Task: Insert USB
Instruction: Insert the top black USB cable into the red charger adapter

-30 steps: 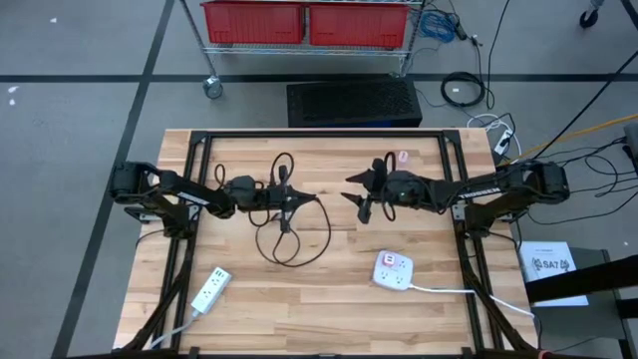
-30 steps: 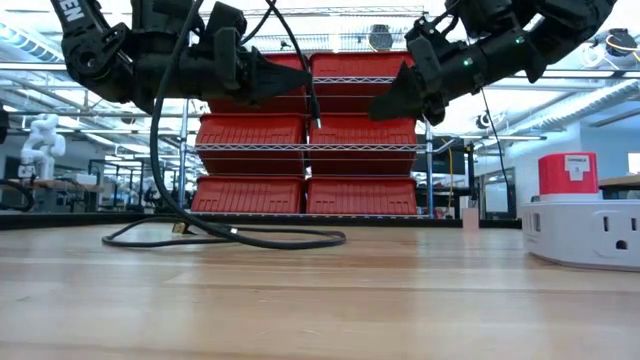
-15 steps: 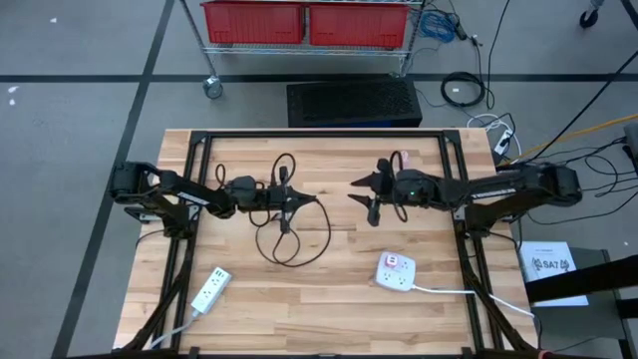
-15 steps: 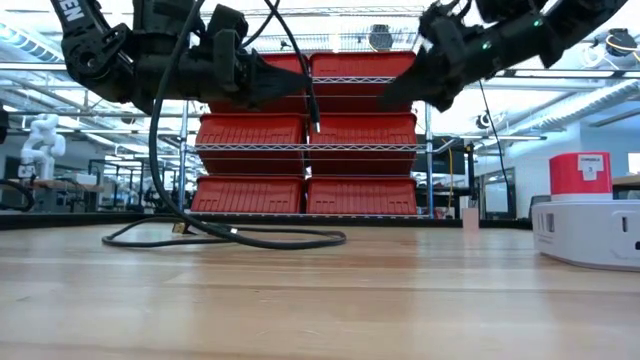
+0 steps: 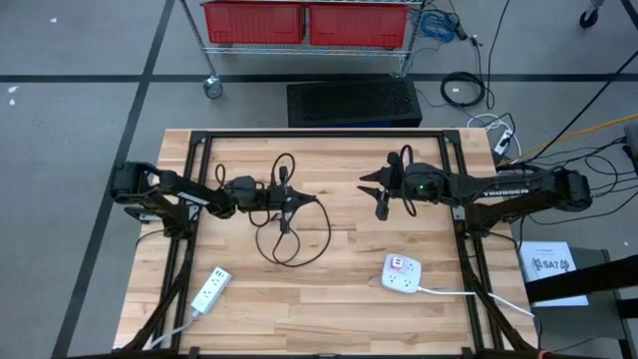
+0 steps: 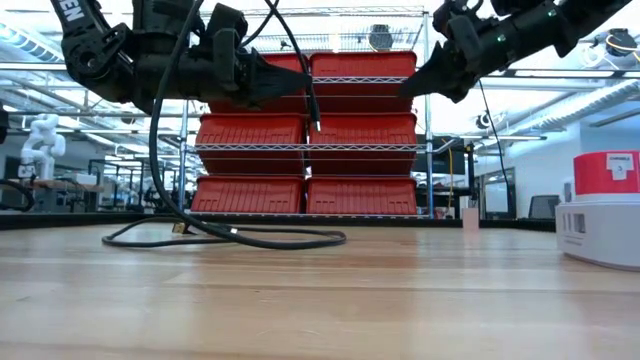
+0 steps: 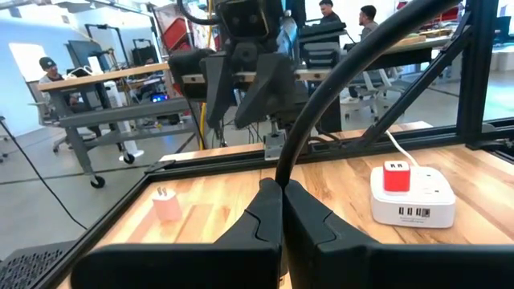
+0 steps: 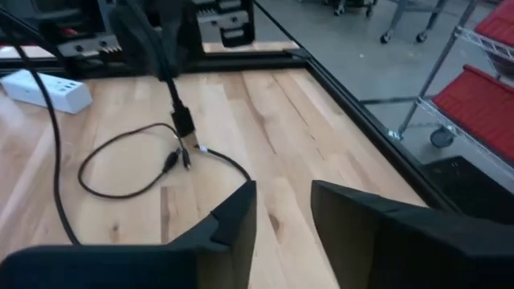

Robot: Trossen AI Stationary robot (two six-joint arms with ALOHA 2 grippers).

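A black USB cable lies partly in a loop on the wood, and its plug end hangs in the air below my left gripper. That gripper is left of centre and shut on the cable. My right gripper hovers open, right of centre, facing the left gripper with a gap between them. A white power hub with a red adapter rests flat on the table toward the near right, below the right arm. My left gripper pinches the black cable between its two shut fingers, a short way back from the plug end. The fingers lie level, pointing toward the table's right, across the cable. The plug end hangs clear, and the rest drops slack to the loop.
A white power strip lies near the near left corner. A small pink charger stands by the far edge. The black frame rails border the table. Bare wood spans the middle. People sit at desks in the room beyond.
My right gripper has drawn back toward the table's right edge and slightly toward the far edge, rising, closing partway. The white power hub has slid a little toward the right edge. The left gripper and cable have kept still.
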